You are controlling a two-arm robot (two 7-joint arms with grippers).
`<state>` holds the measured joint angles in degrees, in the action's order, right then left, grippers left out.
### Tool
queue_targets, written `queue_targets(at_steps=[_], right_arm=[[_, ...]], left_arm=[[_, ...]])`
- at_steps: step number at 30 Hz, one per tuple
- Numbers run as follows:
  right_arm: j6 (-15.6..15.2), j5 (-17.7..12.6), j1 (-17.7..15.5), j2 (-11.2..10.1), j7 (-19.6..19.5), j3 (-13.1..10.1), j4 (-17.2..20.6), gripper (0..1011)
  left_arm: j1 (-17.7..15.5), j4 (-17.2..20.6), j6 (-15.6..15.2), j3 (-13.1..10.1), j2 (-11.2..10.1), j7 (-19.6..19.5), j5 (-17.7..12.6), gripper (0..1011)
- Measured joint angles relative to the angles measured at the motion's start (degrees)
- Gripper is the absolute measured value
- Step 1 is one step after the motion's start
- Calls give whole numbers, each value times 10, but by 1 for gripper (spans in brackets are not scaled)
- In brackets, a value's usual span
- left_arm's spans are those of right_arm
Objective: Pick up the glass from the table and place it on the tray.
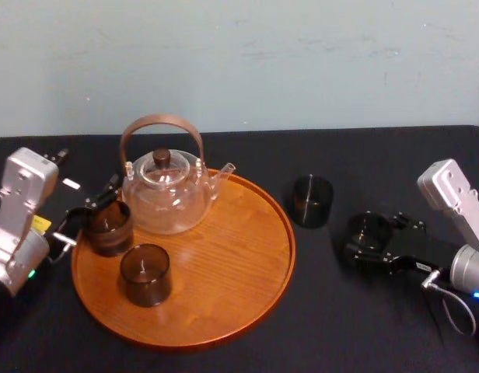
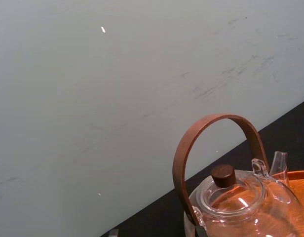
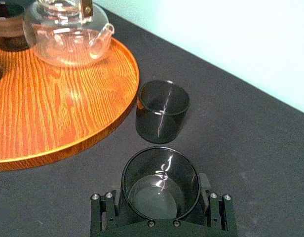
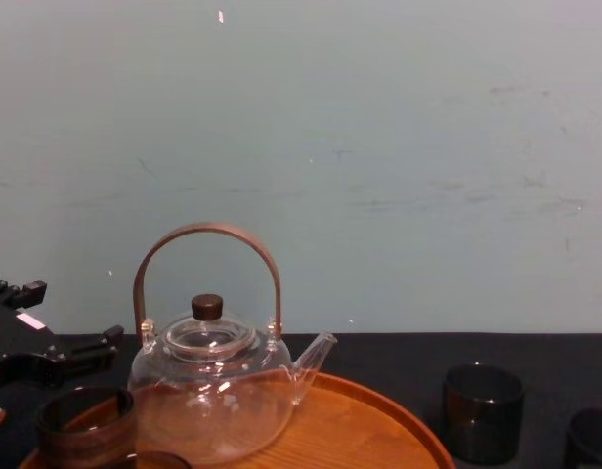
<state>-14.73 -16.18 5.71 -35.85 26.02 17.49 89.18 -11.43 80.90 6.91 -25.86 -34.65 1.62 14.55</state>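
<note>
The glass [image 3: 161, 183] was seen upright on the table [image 1: 340, 326], apparently pinched by the right gripper [image 1: 369, 237]. The tray [image 1: 232, 256] was placed to its left, with 1 other glass [image 1: 312, 200] near the path. The left gripper [image 1: 90, 221] was held at the tray's left edge.

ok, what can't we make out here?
1. Head view: whether the glass at the right gripper is off the table; black on black cloth.
2. Chest view: base of the glass by the left gripper, cut by the bottom edge.
3. Left wrist view: teapot base, cut by the bottom edge.
</note>
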Motion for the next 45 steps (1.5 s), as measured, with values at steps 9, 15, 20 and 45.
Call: queue_targets(at_steps=[9,15,20,45], right_arm=[[6,-12,0,-6,7,-10,23,912],[13,-13,9,-8,17,-3,34,912],[21,-11,24,-7,32,17,41,912],[42,-6,88,42,84,132,41,912]], left_arm=[[0,0,0,0,0,0,0,1001],[0,0,0,0,0,0,0,1002],[0,0,0,0,0,0,0,1001],[0,0,0,0,0,0,0,1001]])
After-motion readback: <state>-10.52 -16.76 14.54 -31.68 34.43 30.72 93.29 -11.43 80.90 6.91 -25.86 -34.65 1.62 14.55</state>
